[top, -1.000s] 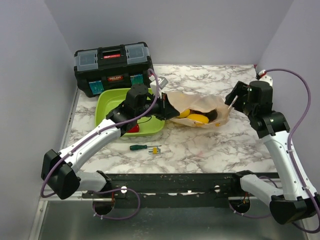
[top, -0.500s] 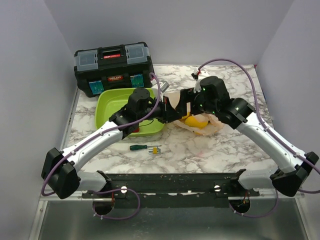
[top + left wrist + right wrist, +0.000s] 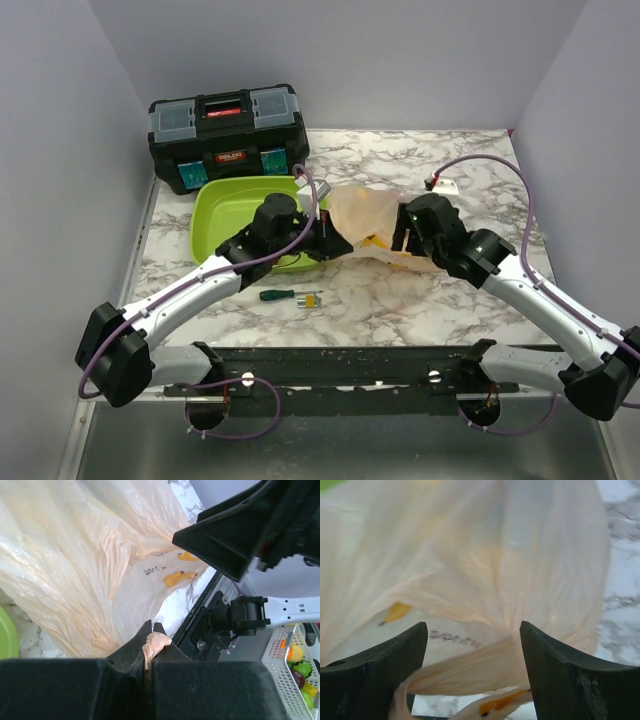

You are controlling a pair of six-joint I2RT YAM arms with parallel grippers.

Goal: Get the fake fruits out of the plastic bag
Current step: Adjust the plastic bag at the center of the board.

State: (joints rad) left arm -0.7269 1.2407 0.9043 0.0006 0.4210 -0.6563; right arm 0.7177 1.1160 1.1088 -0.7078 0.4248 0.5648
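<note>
The peach plastic bag (image 3: pixel 368 215) lies on the marble table, right of the green tray. My left gripper (image 3: pixel 336 246) is shut on a pinch of the bag's near left edge (image 3: pixel 153 643), and the film hangs down from it. My right gripper (image 3: pixel 400 238) is open at the bag's right side. A twisted strip of the bag (image 3: pixel 470 672) lies loose between its two fingers (image 3: pixel 380 662). A bit of yellow fake fruit (image 3: pixel 373 241) shows through the bag between the two grippers. The other fake fruits are hidden inside the bag.
A lime-green tray (image 3: pixel 215 208) sits left of the bag, with a black toolbox (image 3: pixel 228 135) behind it. A green-handled screwdriver (image 3: pixel 291 296) lies near the front edge. The left wrist view shows a white basket (image 3: pixel 292 667) with small fruits beyond the table.
My right arm has swung in from the table's right side and dropped low against the bag. The bag now bulges higher and covers most of the yellow fruit. My left gripper kept its grip.
</note>
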